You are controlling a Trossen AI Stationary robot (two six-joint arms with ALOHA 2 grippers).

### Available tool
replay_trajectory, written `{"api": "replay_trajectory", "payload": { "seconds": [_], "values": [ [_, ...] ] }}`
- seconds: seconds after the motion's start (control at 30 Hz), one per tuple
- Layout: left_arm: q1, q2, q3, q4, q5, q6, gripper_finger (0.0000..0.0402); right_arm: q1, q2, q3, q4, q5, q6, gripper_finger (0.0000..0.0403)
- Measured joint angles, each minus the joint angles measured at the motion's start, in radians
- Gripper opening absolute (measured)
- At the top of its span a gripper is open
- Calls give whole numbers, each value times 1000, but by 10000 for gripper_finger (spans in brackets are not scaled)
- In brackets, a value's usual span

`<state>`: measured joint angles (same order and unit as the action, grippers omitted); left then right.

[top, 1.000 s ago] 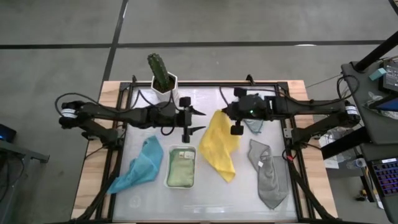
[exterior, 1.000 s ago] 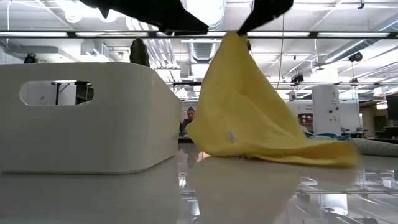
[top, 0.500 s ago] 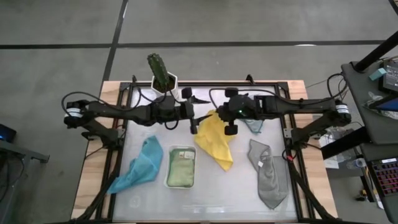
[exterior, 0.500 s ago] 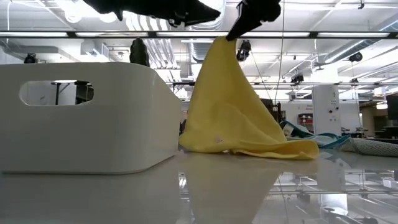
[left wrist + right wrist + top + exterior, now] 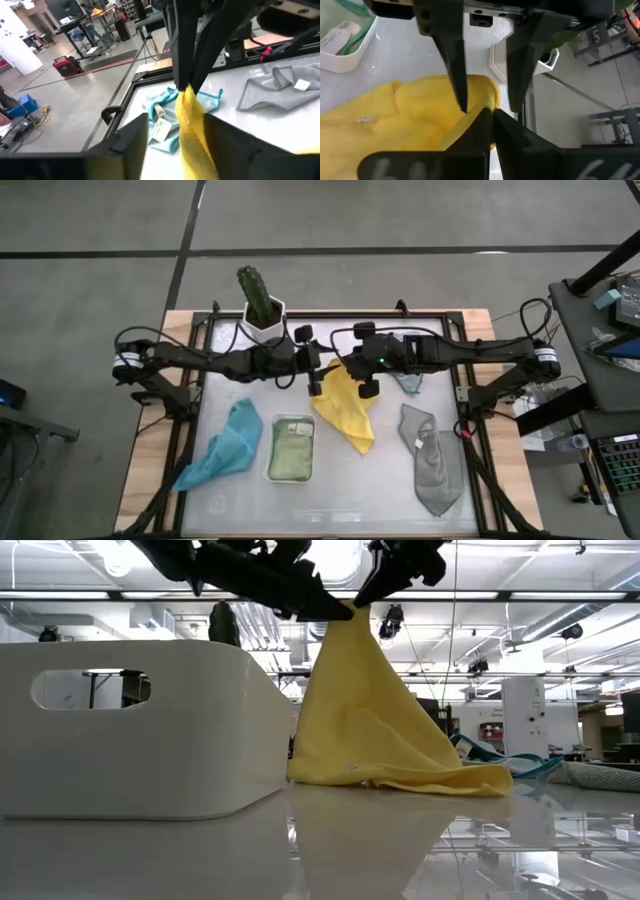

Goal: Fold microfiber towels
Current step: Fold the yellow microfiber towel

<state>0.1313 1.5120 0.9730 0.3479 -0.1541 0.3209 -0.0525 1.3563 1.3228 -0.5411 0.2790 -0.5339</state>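
From above: yellow towel (image 5: 345,406) hanging near the table's (image 5: 330,495) middle, pinched at its top corner by the right gripper (image 5: 347,366), jaws clamped on it; left gripper (image 5: 322,370) right beside, jaws apart astride that corner. Teal towel (image 5: 226,448) left, pale green towel (image 5: 291,451) folded inside the white tray (image 5: 292,420), grey towel (image 5: 431,462) right, light blue towel (image 5: 408,381) behind.

At table level: yellow cloth draped like a tent, lower edge on the table beside the tray.

From the right wrist: own fingers (image 5: 507,127) closed on yellow fabric.

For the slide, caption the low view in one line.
Right gripper lifts the soft yellow microfiber towel by one corner beside the white rectangular tray as the left gripper reaches that corner.
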Motion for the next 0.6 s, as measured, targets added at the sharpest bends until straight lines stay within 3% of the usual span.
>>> {"api": "replay_trajectory", "payload": {
  "seconds": [0.2,0.4,0.6],
  "values": [
    [0,-7,-18,0,-4,0,17,-5,0,0,8,-66,97,22],
    [-2,-13,-55,0,-4,3,2,-7,-41,-2,-7,-111,168,90],
    [-3,-50,-110,0,2,2,1,-27,-101,-37,-7,-258,254,162]
  ]
}}
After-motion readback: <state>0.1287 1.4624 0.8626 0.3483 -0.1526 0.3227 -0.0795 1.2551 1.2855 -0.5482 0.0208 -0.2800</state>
